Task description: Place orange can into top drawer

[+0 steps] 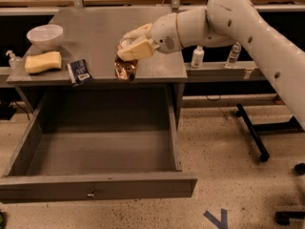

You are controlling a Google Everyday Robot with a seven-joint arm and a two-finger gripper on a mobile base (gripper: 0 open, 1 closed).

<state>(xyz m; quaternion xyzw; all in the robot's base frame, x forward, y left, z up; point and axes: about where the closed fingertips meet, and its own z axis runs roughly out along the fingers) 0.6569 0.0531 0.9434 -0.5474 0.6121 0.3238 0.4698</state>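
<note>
My gripper (129, 51) hangs over the front edge of the grey desk top (105, 27), shut on the orange can (126, 67). The can is crinkled and copper-coloured, and it hangs below the cream fingers (138, 48), at about the level of the desk's front edge. The top drawer (95, 185) stands pulled wide open below, grey and shallow, with a small knob in the middle of its front panel. Nothing shows inside the drawer. The can is above the drawer's back right part.
On the desk top at the left are a white bowl (45, 35), a yellow sponge (43, 62) and a dark snack packet (78, 72). One white bottle and one clear bottle stand on a lower ledge at the right. A black chair base (252, 132) is on the speckled floor.
</note>
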